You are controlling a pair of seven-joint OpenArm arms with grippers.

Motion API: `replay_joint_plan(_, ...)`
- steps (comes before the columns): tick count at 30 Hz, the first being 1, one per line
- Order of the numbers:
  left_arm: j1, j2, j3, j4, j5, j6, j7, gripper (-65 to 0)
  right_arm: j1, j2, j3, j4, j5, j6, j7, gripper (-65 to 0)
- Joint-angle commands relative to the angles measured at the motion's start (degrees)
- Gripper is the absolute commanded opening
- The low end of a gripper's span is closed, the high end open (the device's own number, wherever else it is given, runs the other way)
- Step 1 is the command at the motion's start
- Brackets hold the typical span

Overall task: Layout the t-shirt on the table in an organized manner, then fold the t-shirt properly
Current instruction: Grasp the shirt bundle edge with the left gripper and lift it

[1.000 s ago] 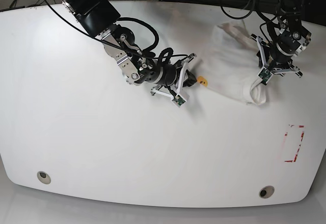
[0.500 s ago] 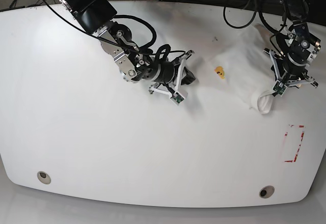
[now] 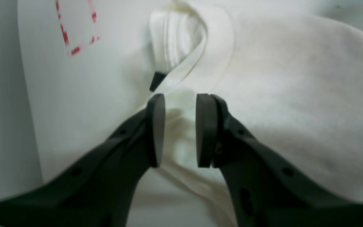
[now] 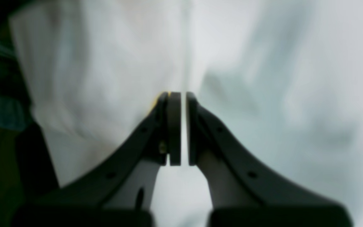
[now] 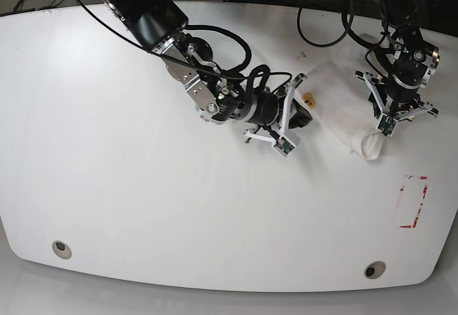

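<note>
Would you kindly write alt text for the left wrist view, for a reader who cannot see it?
The left gripper hovers over the white t-shirt near its ribbed collar, its two dark fingers seen from behind. The shirt lies crumpled on the glossy white table, with a red tape rectangle at upper left.

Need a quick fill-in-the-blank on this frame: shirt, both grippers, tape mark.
1. The left gripper hovers over the white ____.
2. The right gripper has its jaws nearly ____.
3. The tape outline on the table is coloured ____.
4. In the base view, the t-shirt lies bunched, not yet ____.

Missing words: t-shirt; shut; red; folded
</note>
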Motion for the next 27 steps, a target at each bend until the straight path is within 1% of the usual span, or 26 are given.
replay_joint_plan(1,0.0,0.5,-2.6,1.4,-0.2,0.4,-1.3,-50.5,1.4,-2.2,0.4,0.7,-2.1,0.1,1.5,-63.1)
replay_joint_plan(3,0.7,1.2,-4.9,1.4,-0.2,0.4,-2.9,-50.5,1.4,-3.2,0.4,0.7,-3.9,0.1,1.5,-63.1)
replay_joint_plan(5,1.4,2.0,-7.3,1.2,-0.1,0.4,-6.2,-50.5,1.5,-4.8,0.4,0.7,-5.7,0.1,1.5,-63.1)
replay_joint_plan(7,2.4,2.5,-9.2,1.1,0.0,0.4,-9.8,-50.5,1.5,-5.8,0.4,0.7,-7.0,0.1,1.5,-63.1)
replay_joint_plan(9,3.5,2.6,-10.2,1.0,0.0,0.4,-12.3,-50.5,1.5,-6.2,0.4,0.6,-7.6,0.1,1.4,-63.1)
replay_joint_plan(15,7.2,2.7,-10.6,1.0,-0.8,0.4,-15.3,-50.5,1.5,-6.1,0.4,-0.5,-7.8,0.1,1.3,-63.1)
replay_joint_plan(18,7.8,3.1,-10.8,1.0,-2.7,0.4,-18.0,-50.5,1.5,-5.8,0.5,-0.5,-8.1,0.1,1.3,-63.1)
replay_joint_plan(20,7.8,4.8,-10.9,1.0,-3.0,0.4,-19.8,-50.5,1.5,-4.6,0.5,-0.5,-8.1,0.0,1.3,-63.1)
replay_joint_plan(23,7.7,7.9,-10.8,1.0,-2.9,0.4,-21.6,-50.5,1.5,-3.7,0.5,-0.5,-8.0,0.0,1.3,-63.1)
replay_joint_plan(27,7.7,10.6,-10.6,0.5,-2.1,0.7,-23.8,-50.5,1.4,-3.3,0.5,-0.5,-8.0,0.0,1.3,-63.1)
